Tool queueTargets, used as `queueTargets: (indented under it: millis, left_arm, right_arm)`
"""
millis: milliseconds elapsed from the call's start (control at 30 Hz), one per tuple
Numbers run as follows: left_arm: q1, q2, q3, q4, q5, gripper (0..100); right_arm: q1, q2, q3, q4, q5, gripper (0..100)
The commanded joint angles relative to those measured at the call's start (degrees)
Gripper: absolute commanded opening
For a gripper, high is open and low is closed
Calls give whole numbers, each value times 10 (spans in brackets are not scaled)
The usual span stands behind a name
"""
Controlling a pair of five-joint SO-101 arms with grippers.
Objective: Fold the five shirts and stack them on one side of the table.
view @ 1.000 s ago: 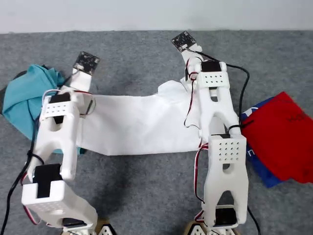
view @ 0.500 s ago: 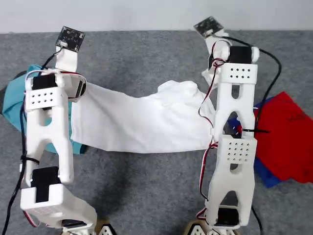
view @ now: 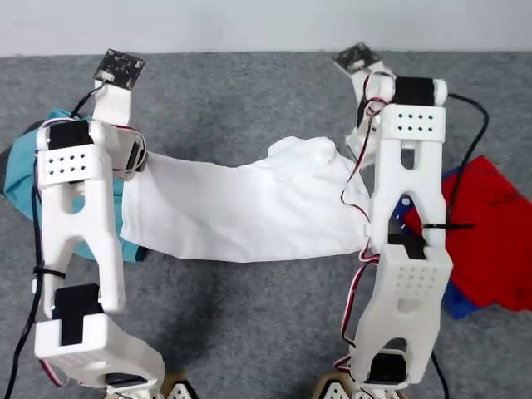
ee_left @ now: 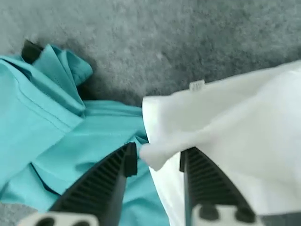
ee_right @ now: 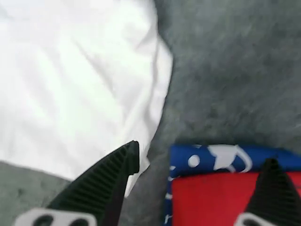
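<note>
The left fingers (ee_left: 113, 174) are letting go of a corner of the white shirt (view: 249, 208) over the teal shirt (ee_left: 47, 122); the right fingers (ee_right: 113, 169) gape wide beside the red shirt (ee_right: 211, 207).

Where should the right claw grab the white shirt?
Probably the white shirt's loose corner beside the red shirt, from above. That edge lies thin and flat, with bare table beside it for the right gripper's other finger.

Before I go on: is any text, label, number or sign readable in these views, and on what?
No text can be read.
Small white tag at the edge of the white fabric shirt: too blurred to read.
White print on the blue band of the red and blue fabric shirt: too blurred to read.
</note>
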Motion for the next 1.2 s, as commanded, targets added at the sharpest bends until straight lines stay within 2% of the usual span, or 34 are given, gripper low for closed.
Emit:
queueTargets:
  millis: [0, 167, 233, 333, 533, 633, 867, 1167]
  left_arm:
    - [4, 11, -27, -30, -4, 183]
    - [43, 41, -34, -49, -5, 417]
    - [52, 51, -48, -50, -6, 473]
    - [51, 54, -74, -12, -2, 479]
    - [50, 55, -90, 224, -6, 479]
    - [30, 58, -87, 263, -7, 479]
    - [-41, 60, -64, 244, -7, 479]
    - [-10, 60, 83, 123, -6, 479]
  right_arm:
    - [4, -60, 47, 22, -4, 390]
    - [-11, -110, 104, 22, -4, 390]
    - [-21, -131, 132, 22, -4, 390]
    - [-26, -162, 190, 23, -4, 390]
    - [-27, -251, 362, 22, -4, 390]
    - [-39, -285, 433, 7, -4, 390]
    - [-58, -291, 597, -153, -9, 390]
    - [-9, -257, 666, -287, -9, 390]
